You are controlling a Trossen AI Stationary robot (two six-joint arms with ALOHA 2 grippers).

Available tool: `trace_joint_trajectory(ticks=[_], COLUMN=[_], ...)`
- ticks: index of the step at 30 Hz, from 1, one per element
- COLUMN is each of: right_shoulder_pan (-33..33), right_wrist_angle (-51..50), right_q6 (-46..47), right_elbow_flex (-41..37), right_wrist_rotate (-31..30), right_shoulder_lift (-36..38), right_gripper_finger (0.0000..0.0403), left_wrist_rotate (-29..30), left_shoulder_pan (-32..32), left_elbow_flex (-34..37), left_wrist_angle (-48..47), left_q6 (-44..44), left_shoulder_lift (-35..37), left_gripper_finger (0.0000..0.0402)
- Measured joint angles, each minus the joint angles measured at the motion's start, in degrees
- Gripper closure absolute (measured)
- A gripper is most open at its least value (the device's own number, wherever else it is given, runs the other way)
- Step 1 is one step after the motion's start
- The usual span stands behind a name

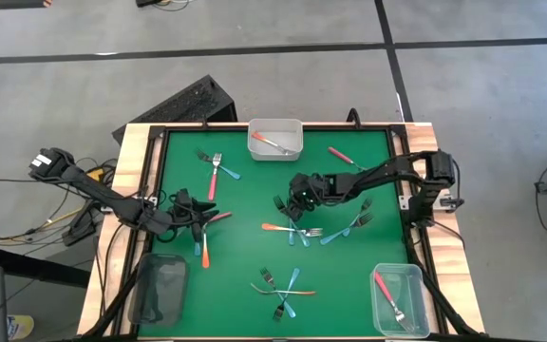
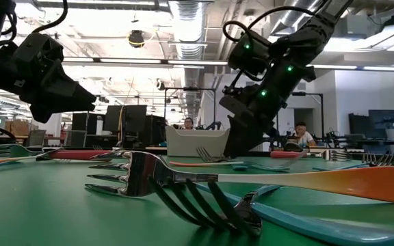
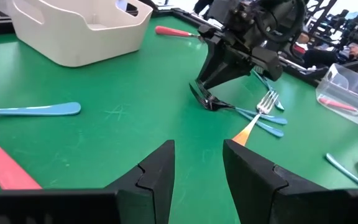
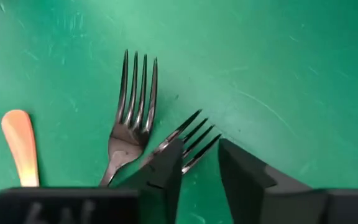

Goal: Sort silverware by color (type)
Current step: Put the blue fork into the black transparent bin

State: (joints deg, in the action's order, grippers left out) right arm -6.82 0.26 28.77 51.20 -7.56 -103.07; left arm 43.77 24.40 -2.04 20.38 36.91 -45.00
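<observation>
Two forks (image 4: 160, 134) — right tool (image 4: 199, 163) straddling one.

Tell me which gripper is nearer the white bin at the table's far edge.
Right. The right gripper sits just below the white bin, near table centre; the left gripper is farther, toward the left side.

Both dark arms low over table, reaching inward.
Right gripper (image 4: 199, 163) tipped down mid-table, fingers a narrow gap apart; left gripper (image 3: 197, 165) near left edge, fingers parted.

The green felt-topped surface (image 1: 254, 190) carries scattered metal-tined forks with thin coloured handles (image 1: 294, 231), a white rectangular bin (image 1: 274, 149), a clear plastic bin and a dark one.
</observation>
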Motion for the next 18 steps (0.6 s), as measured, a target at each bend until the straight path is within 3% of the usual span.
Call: trace_joint_trajectory(ticks=[10, 18], right_shoulder_pan=[0.0, 1.8], right_wrist_angle=[9.9, 11.7], right_q6=[-0.2, -4.2], right_elbow_flex=[0.1, -0.2], right_wrist_rotate=[3.9, 0.0], right_shoulder_lift=[-4.0, 2.1], right_gripper_finger=[0.0385, 0.0397], left_wrist_rotate=[1.0, 0.8], left_shoulder_pan=[0.0, -0.1], left_elbow_flex=[0.0, 0.0], left_wrist_angle=[0.0, 1.3], left_q6=[0.8, 2.4], left_shoulder_lift=[0.0, 0.0], left_gripper_finger=[0.0278, 0.0278])
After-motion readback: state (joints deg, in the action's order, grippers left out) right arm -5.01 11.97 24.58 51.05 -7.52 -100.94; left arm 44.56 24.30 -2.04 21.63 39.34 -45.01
